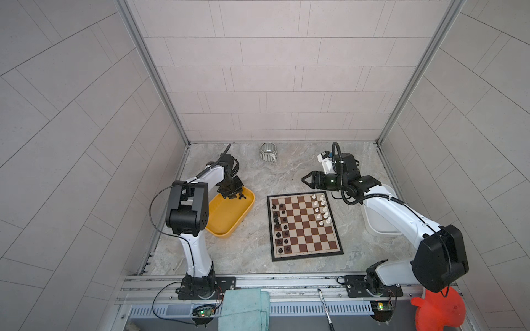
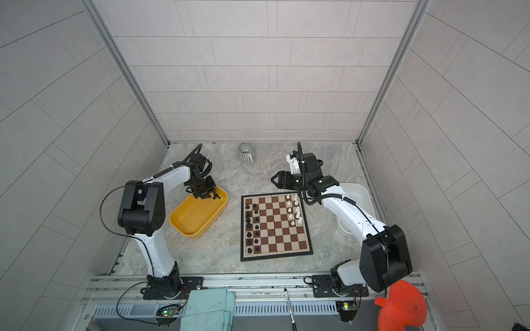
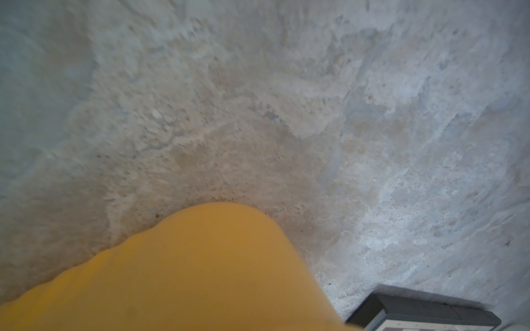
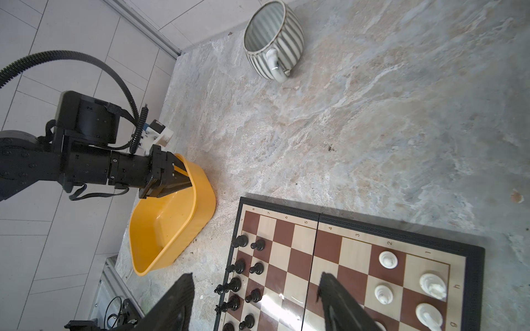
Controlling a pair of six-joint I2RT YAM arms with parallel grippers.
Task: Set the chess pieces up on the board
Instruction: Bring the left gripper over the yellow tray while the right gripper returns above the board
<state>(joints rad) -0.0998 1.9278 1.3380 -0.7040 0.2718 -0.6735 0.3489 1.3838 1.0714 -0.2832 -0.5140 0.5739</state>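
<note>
Evidently each arm serves the colour on its own side. At the left, the yellow tray (image 1: 226,217) sits near the board's left edge without touching it, within easy reach of the left arm. The left gripper (image 4: 186,182) hangs over the tray's far right corner, pointing down into it. Its fingers are drawn nearly together, but I cannot tell whether a piece is pinched between them. The tips are tiny from above and edge-on in the right wrist view. The rest of the tray floor looks bare, so I judge few black men remain to fetch.

The board (image 1: 304,229) lies flat mid-table. The black pieces (image 1: 284,220) stand upright along its two left columns, the side nearest their tray, and those columns are almost full. The white pieces (image 1: 322,210) stand in the two right columns, but only in the far half; the near squares there are bare.

The right gripper (image 4: 255,274) is raised over the table (image 1: 286,177) just beyond the board's far edge. Its jaws are wide apart and hold nothing. It is probably kept there so the fingers don't sweep the standing white men. Its likely source, the white tray (image 1: 378,226), lies at the far right. The arm largely covers it, so its contents are unseen.
</note>
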